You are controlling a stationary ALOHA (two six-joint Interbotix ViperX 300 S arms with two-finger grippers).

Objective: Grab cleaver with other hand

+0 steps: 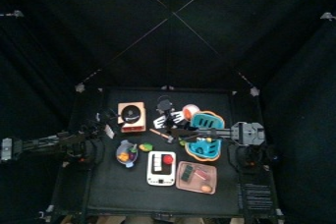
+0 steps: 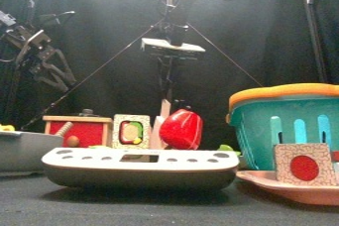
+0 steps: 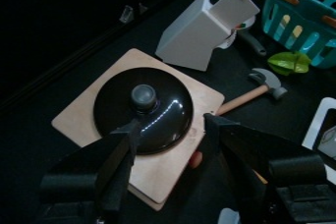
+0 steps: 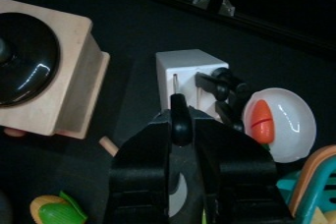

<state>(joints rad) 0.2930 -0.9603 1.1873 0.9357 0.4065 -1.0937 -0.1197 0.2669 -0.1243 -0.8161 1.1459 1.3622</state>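
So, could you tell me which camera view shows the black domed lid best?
The left wrist view: the black domed lid fills the middle, with its knob and the wooden board under it plain. The right wrist view cuts it off at the picture's edge, the top view shows it tiny, and the front view doesn't clearly show it.

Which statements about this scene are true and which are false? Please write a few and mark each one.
1. The left gripper is open above the black lid. True.
2. The black lid lies in the teal basket. False: it rests on the wooden board.
3. The right gripper holds the cleaver up in the air. True.
4. The left gripper grips the toy hammer. False: the hammer lies on the table, beside the board.
5. The white knife block lies inside the basket. False: it stands on the table near the board.
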